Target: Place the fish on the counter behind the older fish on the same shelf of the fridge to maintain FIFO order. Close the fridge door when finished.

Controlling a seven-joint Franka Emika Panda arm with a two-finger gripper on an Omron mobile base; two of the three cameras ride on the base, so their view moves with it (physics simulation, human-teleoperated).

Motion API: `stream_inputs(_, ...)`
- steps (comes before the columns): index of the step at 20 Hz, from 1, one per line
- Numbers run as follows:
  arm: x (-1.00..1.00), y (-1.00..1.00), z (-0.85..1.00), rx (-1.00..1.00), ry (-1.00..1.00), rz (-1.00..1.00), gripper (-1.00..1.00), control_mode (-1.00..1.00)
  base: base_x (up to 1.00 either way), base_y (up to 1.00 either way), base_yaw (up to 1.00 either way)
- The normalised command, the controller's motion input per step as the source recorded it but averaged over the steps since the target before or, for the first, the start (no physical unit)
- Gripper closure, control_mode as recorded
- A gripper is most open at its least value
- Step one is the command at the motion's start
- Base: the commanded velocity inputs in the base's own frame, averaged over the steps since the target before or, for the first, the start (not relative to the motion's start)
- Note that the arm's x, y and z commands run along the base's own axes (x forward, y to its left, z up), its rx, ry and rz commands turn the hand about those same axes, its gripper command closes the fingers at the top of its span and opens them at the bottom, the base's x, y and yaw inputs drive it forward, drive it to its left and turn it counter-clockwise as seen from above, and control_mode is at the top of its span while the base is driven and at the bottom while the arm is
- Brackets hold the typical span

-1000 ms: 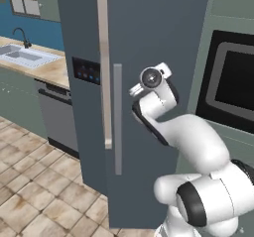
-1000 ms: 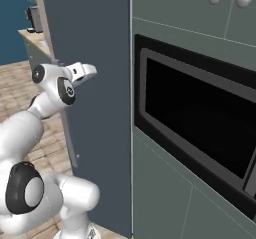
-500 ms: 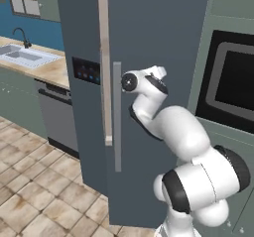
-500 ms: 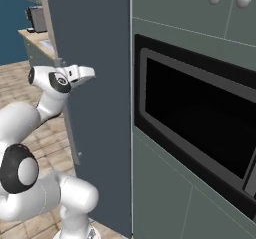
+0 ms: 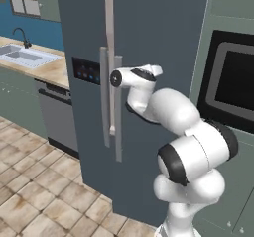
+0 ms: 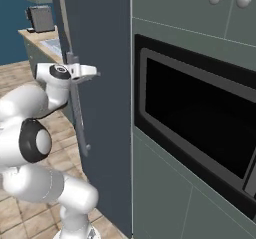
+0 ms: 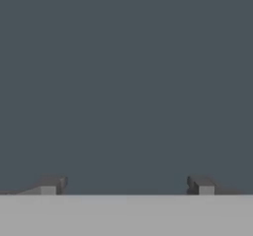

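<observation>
At the far left of the left base view, the worktop (image 5: 47, 70) is seen as a beige marbled slab with a white inset sink (image 5: 22, 56) and a dark tap, carried on grey-green cabinets. Below it a grey dishwasher front (image 5: 57, 114) is set.

To the right of these, the fridge (image 5: 149, 37) is presented as a tall slate-blue body whose long axis is vertical. The left door is seen shut, the right one slightly ajar. A small black panel with blue lights (image 5: 86, 71) is mounted on the left door. Two grey bar handles (image 5: 111, 107) are aligned vertically, side by side at the door seam.

The pincer (image 7: 126, 185) is held directly before the flat dark door face. Its two tips are set wide apart, and nothing is gripped between them. In the right base view the hand (image 6: 82, 72) is located beside the handles.

At the far right, a black built-in oven (image 6: 195, 128) is set into grey-green cabinetry.
</observation>
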Motion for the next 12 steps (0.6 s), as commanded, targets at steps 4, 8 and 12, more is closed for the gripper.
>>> stream_inputs(4,0.28,-0.19,0.0,0.0,-0.06,-0.17,-1.0,-1.0,0.0,0.0,0.0)
stream_inputs(8,0.19,-0.31,0.0,0.0,-0.08,-0.15,-1.0,-1.0,0.0,0.0,0.0)
stream_inputs(12,0.23,-0.49,0.0,0.0,-0.07,-0.12,-1.0,-1.0,0.0,0.0,0.0)
